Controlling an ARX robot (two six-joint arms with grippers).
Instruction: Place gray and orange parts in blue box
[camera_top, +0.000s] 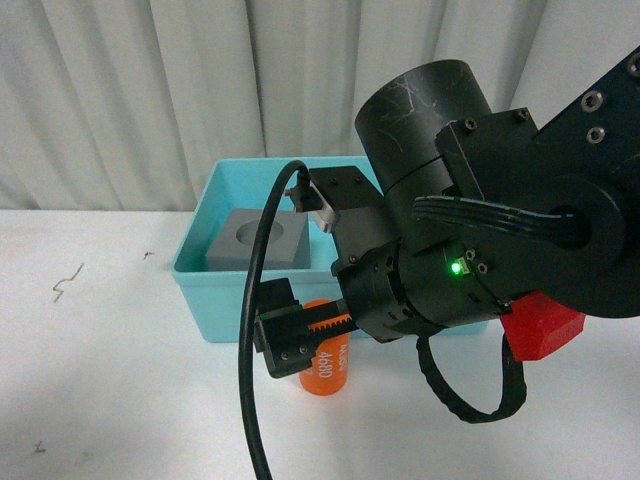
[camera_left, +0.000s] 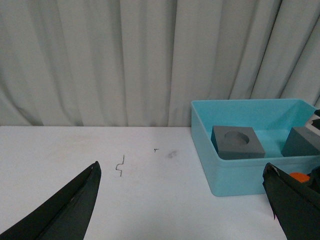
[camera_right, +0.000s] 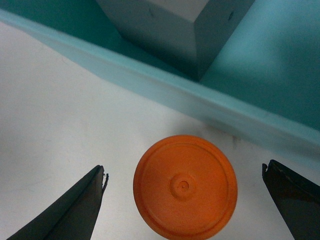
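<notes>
The blue box (camera_top: 200, 262) stands on the white table, and a gray cube with a round hole (camera_top: 262, 238) lies inside it. In the left wrist view this cube (camera_left: 236, 142) sits in the box (camera_left: 235, 177) beside a second gray cube (camera_left: 302, 142). The orange cylinder (camera_top: 328, 370), printed "4680", stands upright on the table just in front of the box. My right gripper (camera_right: 184, 170) is open directly above it, with the round orange top (camera_right: 185, 192) between the fingers and untouched. My left gripper (camera_left: 182, 166) is open over bare table, left of the box.
My right arm fills the front view's right half, with a black cable loop (camera_top: 245, 380) and a red part (camera_top: 540, 325). Small scribble marks (camera_top: 65, 282) lie on the table at left. A pale curtain hangs behind the table.
</notes>
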